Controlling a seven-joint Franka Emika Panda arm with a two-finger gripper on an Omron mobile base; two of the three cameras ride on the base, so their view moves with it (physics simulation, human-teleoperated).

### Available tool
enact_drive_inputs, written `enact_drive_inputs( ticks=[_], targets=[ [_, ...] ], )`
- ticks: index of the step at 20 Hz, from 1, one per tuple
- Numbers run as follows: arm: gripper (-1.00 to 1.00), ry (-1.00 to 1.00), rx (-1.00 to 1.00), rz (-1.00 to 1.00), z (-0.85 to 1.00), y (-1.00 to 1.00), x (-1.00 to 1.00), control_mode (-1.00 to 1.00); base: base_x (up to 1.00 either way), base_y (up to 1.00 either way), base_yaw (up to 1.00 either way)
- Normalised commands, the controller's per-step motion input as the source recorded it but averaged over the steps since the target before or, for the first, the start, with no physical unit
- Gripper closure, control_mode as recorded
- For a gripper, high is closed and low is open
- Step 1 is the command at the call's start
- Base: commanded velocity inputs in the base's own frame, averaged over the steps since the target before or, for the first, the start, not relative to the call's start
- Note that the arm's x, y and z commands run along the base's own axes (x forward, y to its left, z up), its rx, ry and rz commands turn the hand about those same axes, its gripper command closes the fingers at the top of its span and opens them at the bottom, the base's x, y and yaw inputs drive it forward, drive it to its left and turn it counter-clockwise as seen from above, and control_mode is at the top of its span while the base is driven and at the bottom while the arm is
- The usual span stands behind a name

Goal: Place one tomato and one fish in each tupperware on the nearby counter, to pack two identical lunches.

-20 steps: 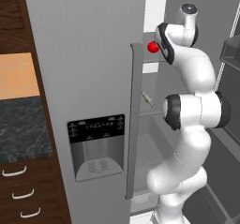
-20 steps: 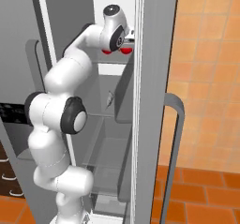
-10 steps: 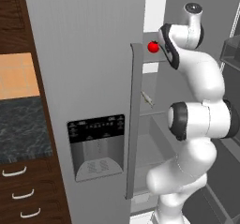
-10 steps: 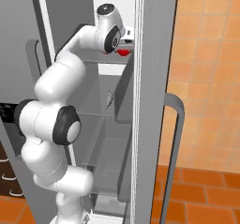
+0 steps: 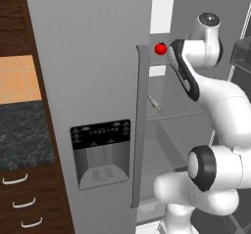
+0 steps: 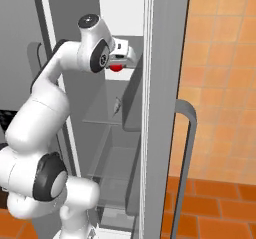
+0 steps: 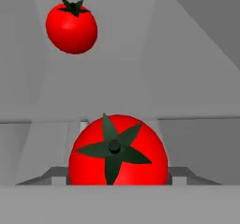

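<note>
Jaws: part-open, closed on the near tomato [image 7: 117,155]. One fingertip [image 7: 60,175] sits against each flank, and the stem star faces the hand camera. Whether the fruit has left its shelf cannot be told.

1. Fridge [image 5: 88,57] – tall grey two-door unit with only the right door swung open. The left door carries a dispenser panel [image 5: 100,150] and a long vertical handle [image 5: 139,130]. The right door [image 6: 165,83] stands edge-on in the right base view.
2. Arm [image 5: 220,110] – white with dark joints, reaching up into the upper part of the fridge interior, wrist turned inward.
3. Counter [image 5: 24,135] – dark speckled stone to the left of the fridge, above brown drawers [image 5: 19,198] with curved silver pulls. It lies well apart from the jaws, with the closed left door between.
4. Fridge shelf [image 7: 197,143] – pale grey and bare beside the gripped fruit.
5. Far tomato [image 7: 71,26] – a second red fruit of the same kind, deeper in the fridge beyond the gripped one, off to its left in the hand view and clear of it.
6. Slender grey item [image 5: 154,102] – probably a fish, on a lower shelf below the jaws. It is too small to be sure.

Governing relation: the near tomato lies dead centre between the jaws, straight ahead along the hand. It is round, so it has no long axis to line up with. Judged next need: draw straight back out of the fridge, clear of the left door, then travel left toward the counter. A glossy ball held by its sides could roll or slip.
</note>
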Motion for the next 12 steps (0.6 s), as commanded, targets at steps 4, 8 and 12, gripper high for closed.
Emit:
enact_drive_inputs(
  ticks=[4,8,12],
  targets=[
    [1.00,-0.05,-0.01,0.05,-0.14,0.15,-1.00,-1.00,0.00,0.00,0.00],
    [1.00,-0.25,-0.05,0.08,-0.75,0.14,-1.00,-1.00,0.00,0.00,0.00],
    [1.00,-0.33,-0.02,0.09,-0.84,0.16,-1.00,-1.00,0.00,0.00,0.00]
  ],
)
